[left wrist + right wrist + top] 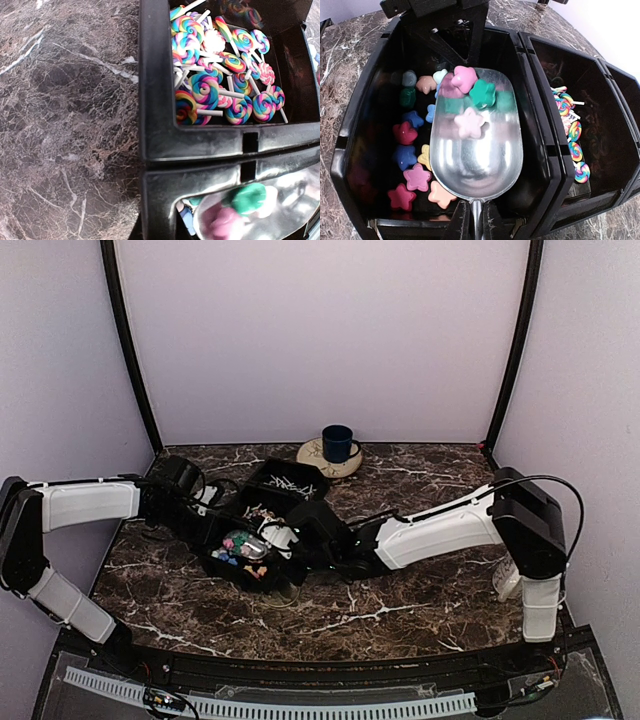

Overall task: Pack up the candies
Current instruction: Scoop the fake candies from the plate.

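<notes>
The black three-part tray (302, 473) lies left of centre. Its near compartment (350, 125) holds several star-shaped candies (415, 177). My right gripper (476, 223) is shut on the handle of a metal scoop (475, 150). The scoop sits over that compartment with pink, green and pale star candies (470, 90) in its bowl. It also shows in the top view (257, 546). The middle compartment holds swirl lollipop candies (210, 90). The far one holds pale stick-like pieces (290, 483). My left gripper (205, 507) is at the tray's left wall (452, 35) and seems shut on it.
A dark blue mug (337, 443) stands on a pale plate (315, 457) at the back centre. The dark marble tabletop (420, 600) is bounded by lilac walls on three sides. The right arm (440, 530) reaches across the middle of the table.
</notes>
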